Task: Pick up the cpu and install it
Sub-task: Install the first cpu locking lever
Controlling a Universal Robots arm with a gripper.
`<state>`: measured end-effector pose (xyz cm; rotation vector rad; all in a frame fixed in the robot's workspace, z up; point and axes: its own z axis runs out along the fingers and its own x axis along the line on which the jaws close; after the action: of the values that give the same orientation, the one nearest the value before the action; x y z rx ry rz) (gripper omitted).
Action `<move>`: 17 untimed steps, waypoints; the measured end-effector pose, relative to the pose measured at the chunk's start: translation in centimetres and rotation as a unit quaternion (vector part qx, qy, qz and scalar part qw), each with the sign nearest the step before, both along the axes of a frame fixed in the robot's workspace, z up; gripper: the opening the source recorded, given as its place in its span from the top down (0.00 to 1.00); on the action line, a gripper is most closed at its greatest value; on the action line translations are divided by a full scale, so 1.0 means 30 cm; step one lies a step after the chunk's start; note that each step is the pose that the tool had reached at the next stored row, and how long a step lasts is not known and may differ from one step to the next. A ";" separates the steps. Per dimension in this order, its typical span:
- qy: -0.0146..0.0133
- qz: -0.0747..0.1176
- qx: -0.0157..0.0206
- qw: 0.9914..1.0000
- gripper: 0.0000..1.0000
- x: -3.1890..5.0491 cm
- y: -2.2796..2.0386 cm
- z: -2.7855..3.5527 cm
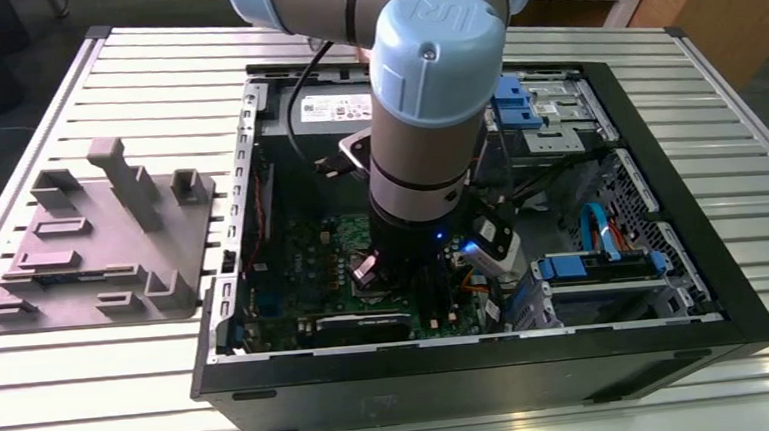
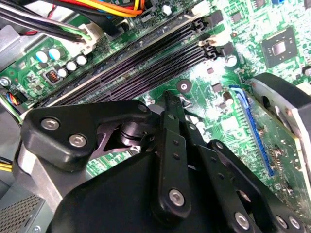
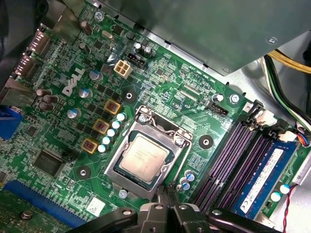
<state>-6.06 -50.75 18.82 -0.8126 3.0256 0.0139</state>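
Observation:
The cpu is a small silver-grey square lying flat inside the open silver socket frame on the green motherboard in the first wrist view. My gripper hangs just beside the socket's edge, its thin black fingers pressed together with nothing between them. In the second wrist view the gripper points down at the board close to the black memory slots. In the exterior view the arm reaches straight down into the open computer case.
A blue memory stick with a white label stands in the outer slot. Cable bundles run along the board's edge. A grey tray of holders lies outside the case at the exterior view's left. Blue-tabbed drive bays fill the case's right side.

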 end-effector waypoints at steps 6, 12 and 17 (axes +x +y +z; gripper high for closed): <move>0.000 0.000 0.000 1.000 0.90 0.000 0.000 0.002; -0.001 0.000 0.002 1.000 0.90 -0.003 -0.004 0.006; -0.001 0.000 0.002 1.000 0.90 -0.003 -0.020 0.008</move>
<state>-6.15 -51.35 19.07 -0.8119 3.0232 0.0194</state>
